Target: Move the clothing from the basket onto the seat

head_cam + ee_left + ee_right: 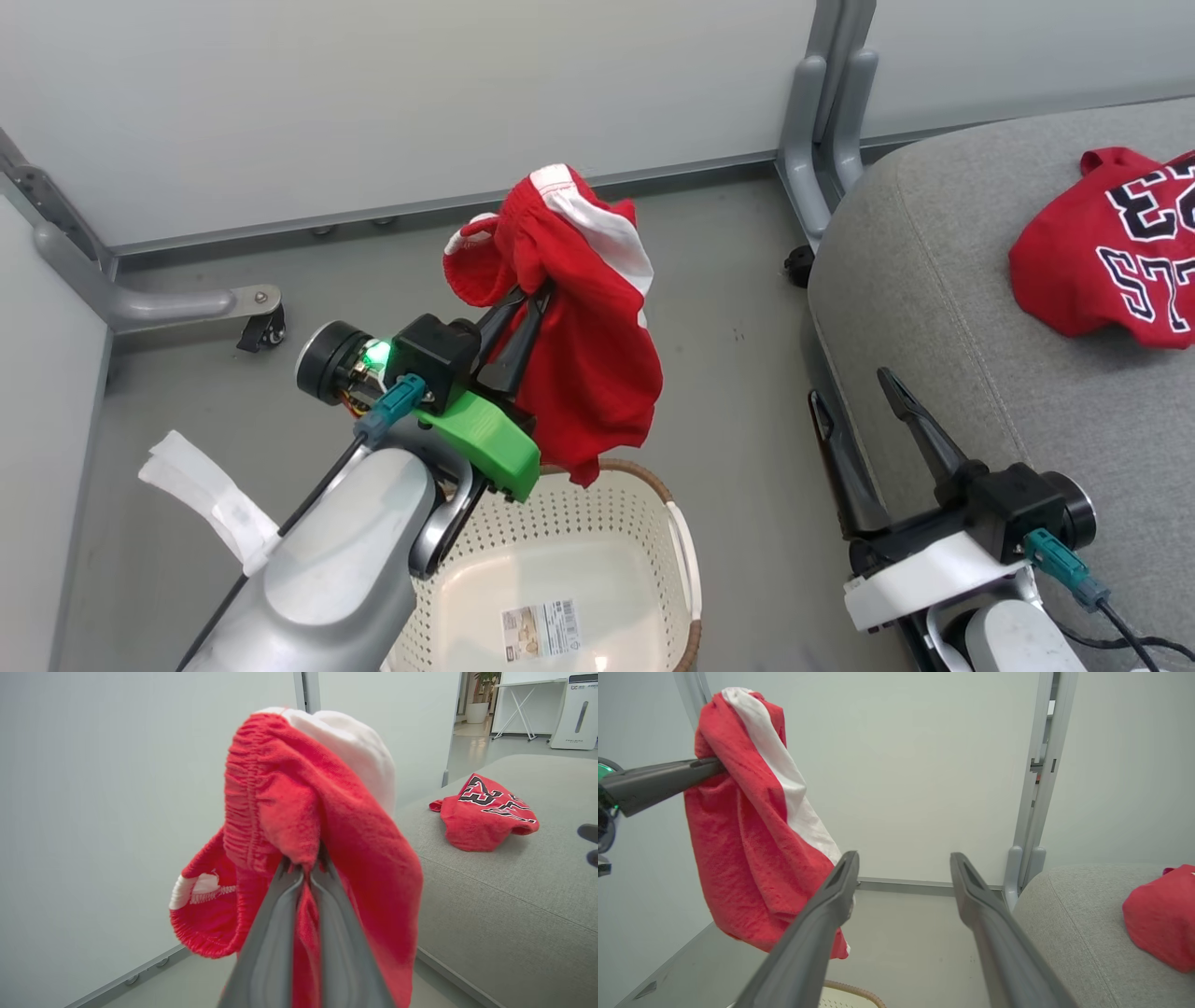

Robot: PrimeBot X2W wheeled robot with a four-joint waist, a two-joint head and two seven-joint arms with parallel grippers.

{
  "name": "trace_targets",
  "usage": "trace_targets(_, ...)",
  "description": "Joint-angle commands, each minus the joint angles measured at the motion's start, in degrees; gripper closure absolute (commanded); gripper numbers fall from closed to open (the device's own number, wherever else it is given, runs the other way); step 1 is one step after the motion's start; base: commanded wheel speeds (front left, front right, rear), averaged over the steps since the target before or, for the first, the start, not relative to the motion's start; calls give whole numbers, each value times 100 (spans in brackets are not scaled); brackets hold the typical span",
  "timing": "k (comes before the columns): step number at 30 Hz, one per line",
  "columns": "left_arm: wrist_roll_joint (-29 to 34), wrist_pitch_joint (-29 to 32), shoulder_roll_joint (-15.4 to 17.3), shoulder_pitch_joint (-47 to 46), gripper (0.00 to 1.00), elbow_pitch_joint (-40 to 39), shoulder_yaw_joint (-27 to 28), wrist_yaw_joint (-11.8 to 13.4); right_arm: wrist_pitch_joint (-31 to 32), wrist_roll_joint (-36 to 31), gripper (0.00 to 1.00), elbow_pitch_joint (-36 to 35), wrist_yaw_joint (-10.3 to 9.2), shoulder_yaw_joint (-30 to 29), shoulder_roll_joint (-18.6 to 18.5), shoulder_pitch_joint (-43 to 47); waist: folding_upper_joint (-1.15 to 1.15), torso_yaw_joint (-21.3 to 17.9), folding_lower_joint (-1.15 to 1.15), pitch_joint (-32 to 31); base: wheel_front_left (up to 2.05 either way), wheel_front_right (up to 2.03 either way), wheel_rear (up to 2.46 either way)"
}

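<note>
My left hand [527, 301] is closed tight on a fold of the red garment with a white stripe [588, 364]. It holds the garment in the air above the far rim of the basket [665, 495], and the cloth's lowest corner hangs just over that rim. The basket stands on the floor [747, 392], left of the seat [934, 280]. My right hand [850, 387] is wide open, gripping nothing, and hovers at the seat's left edge. The red lettered jersey [1111, 252] lies crumpled on the seat, toward its far right, well away from the left edge.
</note>
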Motion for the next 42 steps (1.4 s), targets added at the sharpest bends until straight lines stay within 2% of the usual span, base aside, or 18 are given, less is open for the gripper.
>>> trace_targets(1, 54, -22, 2, 123, 100, -63, 49, -7, -11, 30, 0, 1, -6, 15, -18, 98, 48, 8, 1, -98, 0, 0, 0)
trace_targets(11, 160, -22, -27, 199, 100, -281, 125, -54, -11, 70, 0, -49, -6, 129, -18, 206, 48, 43, 1, -189, 0, 0, 0)
trace_targets(19, 230, -22, -59, 149, 100, -344, 105, -88, -11, -152, 0, -44, -6, 664, -19, -393, 48, 52, 1, -115, 0, 0, 0)
trace_targets(31, 362, -22, -238, -6, 100, -431, -77, -210, -10, -247, 0, 890, -7, 1560, -223, -1741, 48, 321, 1, 90, 0, 0, 0)
trace_targets(38, 424, -22, -327, -76, 100, -541, -171, -275, -11, 26, 0, 1605, -7, 1879, -345, -2262, 48, 468, 1, 261, 0, 0, 0)
trace_targets(42, 457, -22, -365, -124, 100, -598, -229, -318, -11, 338, 0, 1901, -6, 2264, -373, -2555, 48, 526, 1, 346, 0, 0, 0)
